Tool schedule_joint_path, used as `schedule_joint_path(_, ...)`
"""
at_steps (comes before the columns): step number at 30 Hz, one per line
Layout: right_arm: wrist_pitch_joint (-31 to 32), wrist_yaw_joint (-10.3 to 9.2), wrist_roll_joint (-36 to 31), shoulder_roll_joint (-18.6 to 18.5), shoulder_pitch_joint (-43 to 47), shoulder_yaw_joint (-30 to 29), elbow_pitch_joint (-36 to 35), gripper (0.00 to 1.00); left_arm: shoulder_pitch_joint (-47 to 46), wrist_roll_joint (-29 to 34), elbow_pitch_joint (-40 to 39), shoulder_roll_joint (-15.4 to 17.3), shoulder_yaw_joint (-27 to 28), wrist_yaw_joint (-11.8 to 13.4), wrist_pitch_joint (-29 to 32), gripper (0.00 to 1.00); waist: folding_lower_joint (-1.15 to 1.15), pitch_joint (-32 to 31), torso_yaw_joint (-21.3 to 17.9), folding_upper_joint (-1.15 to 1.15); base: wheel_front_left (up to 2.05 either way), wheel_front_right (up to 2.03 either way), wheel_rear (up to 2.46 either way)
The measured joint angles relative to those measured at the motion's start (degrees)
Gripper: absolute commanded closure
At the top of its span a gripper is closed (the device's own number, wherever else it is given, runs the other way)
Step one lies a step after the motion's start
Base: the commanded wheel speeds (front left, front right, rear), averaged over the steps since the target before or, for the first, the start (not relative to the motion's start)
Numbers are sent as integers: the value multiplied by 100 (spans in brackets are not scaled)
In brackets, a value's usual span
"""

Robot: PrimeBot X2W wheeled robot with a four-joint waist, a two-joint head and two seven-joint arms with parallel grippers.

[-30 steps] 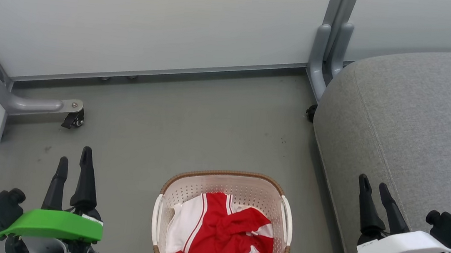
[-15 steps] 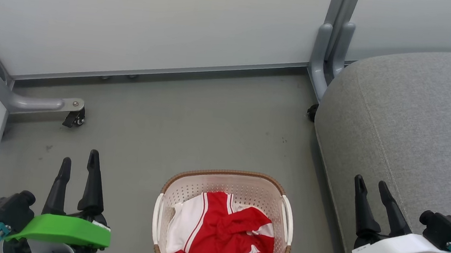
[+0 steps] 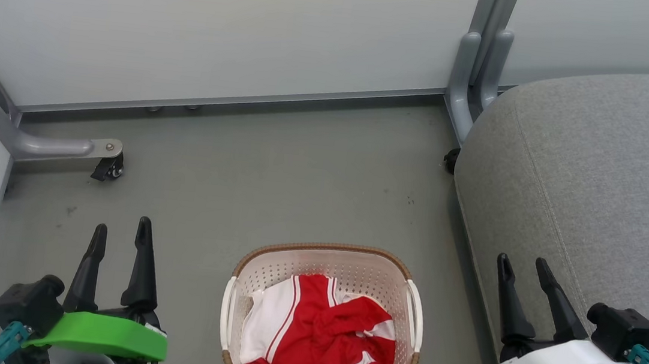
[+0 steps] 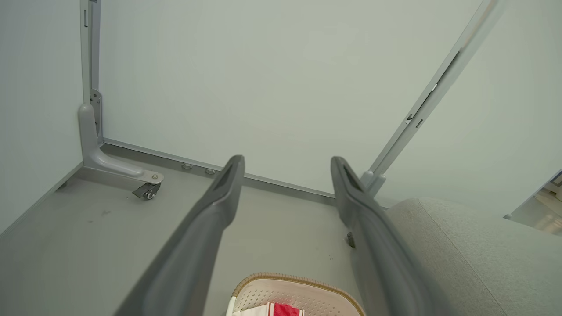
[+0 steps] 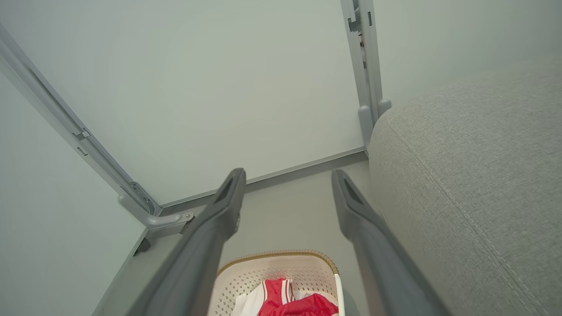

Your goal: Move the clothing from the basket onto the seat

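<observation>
Judging the start, we see nothing moved yet: the clothing [image 3: 318,332] lies bunched inside the basket [image 3: 326,247] at lower centre. No garment shows on the seat [image 3: 602,175] at right. The left end effector [image 3: 122,226] and right end effector [image 3: 522,262] hang released, grasping nothing.

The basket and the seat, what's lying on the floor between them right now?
Nothing. In the head view, the strip of grey floor between the basket and the seat is bare, with only the seat's shadow on it.
</observation>
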Motion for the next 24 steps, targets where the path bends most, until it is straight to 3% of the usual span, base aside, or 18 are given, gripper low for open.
schedule_joint_path(24,-279,0,-1025,-12,15,86,-124,0,23,987,-54,11,-127,29,-274,0,0,110,49,0,0,0,0)
